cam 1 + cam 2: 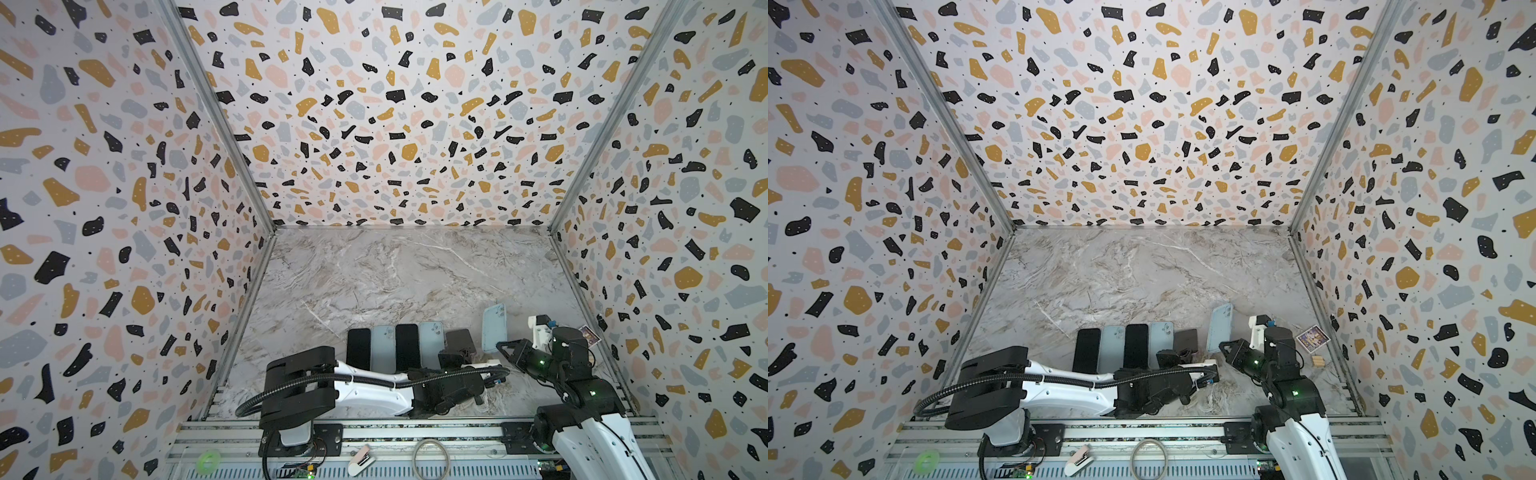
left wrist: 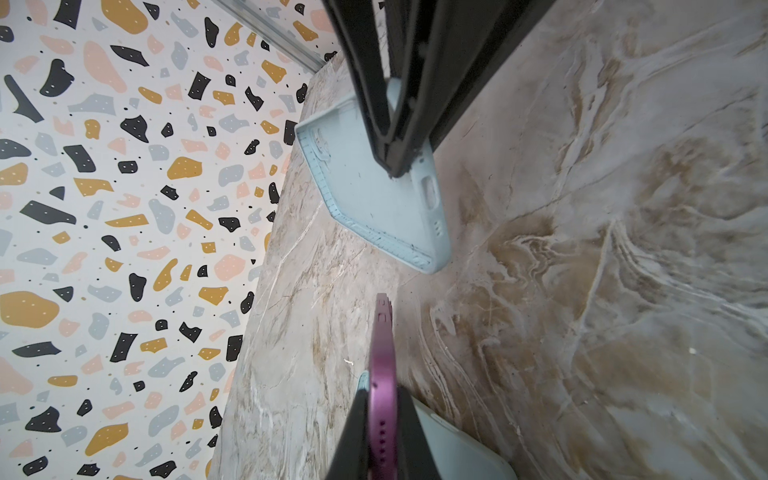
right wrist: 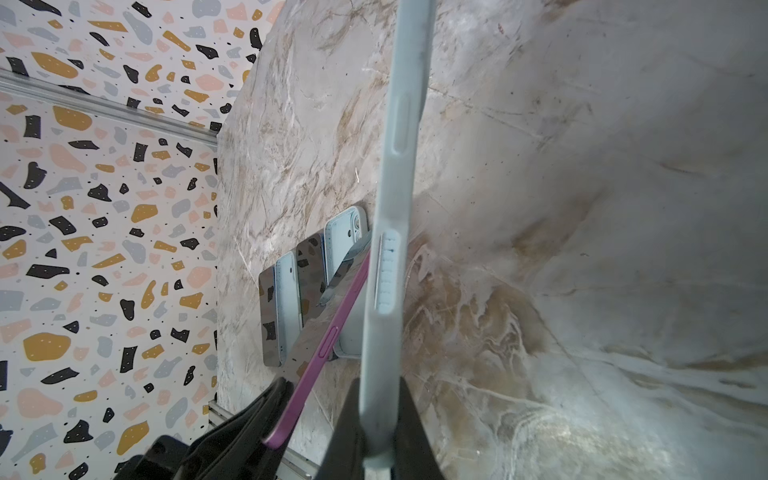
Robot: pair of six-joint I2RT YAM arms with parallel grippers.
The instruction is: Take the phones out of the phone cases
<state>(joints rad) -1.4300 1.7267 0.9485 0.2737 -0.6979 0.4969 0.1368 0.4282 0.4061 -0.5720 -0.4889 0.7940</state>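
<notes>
Pinching the purple phone (image 3: 324,345) in the closed left gripper (image 2: 382,399) and the empty pale-blue phone case (image 3: 395,208) in the closed right gripper (image 3: 378,390), just apart at the table's (image 1: 374,270) near right, with extraction seemingly done and only set-down left.

The left arm (image 1: 365,388) masks the near ends of the row of phones and cases (image 1: 382,345) near the front edge of the worktop (image 1: 374,270). The purple phone (image 2: 381,365), pinched in the left hand (image 2: 382,419), runs off the left wrist view; the pale blue case (image 3: 395,187) overruns the right wrist view at the top. Print on the card (image 1: 1313,338) is too small to read.
</notes>
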